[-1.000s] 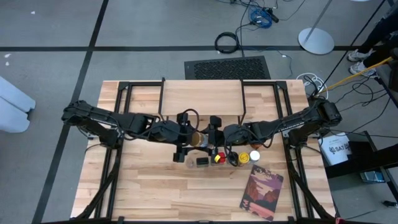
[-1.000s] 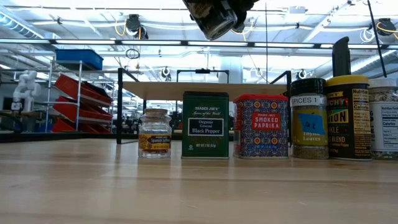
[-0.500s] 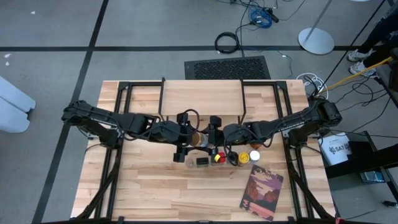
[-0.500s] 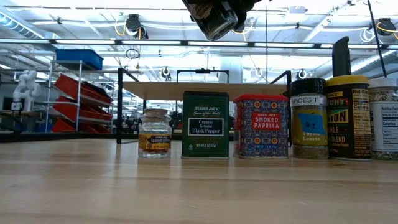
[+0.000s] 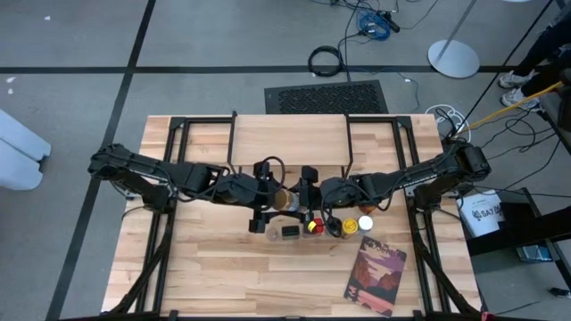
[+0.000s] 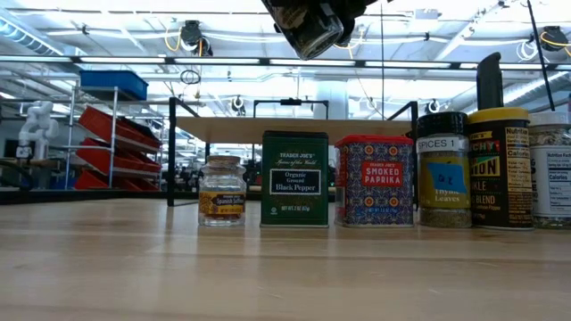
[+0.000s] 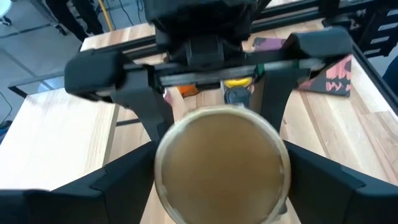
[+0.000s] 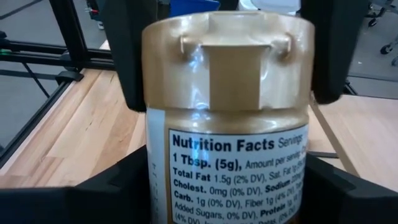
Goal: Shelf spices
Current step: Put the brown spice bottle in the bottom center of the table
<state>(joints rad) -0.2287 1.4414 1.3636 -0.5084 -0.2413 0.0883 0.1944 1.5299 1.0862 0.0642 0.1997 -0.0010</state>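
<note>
Broad wooden desk (image 5: 205,267), with the shelf (image 6: 294,129) standing at its far side: pale plank on thin black legs. Lying flat at near right, a reddish-purple book (image 5: 375,276).

Above mid-desk, nose to nose, left gripper (image 5: 278,198) and right gripper (image 5: 303,198). Between them, lifted clear of the wood and lying sideways, a tan-lidded jar (image 8: 227,93). Right jaws clamped on its labelled body. Left jaws flanking the lid end; cannot tell whether gripping or just free of it.

Below the raised jar, in front of the shelf, a row of spices on the desk. From left in the low view: small saffron jar (image 6: 221,190), green black-pepper tin (image 6: 294,178), patterned paprika tin (image 6: 375,180), black-capped jar (image 6: 443,169), yellow-topped jar (image 6: 500,169). At the right edge, part of one more jar (image 6: 551,169), possibly white-lidded.
</note>
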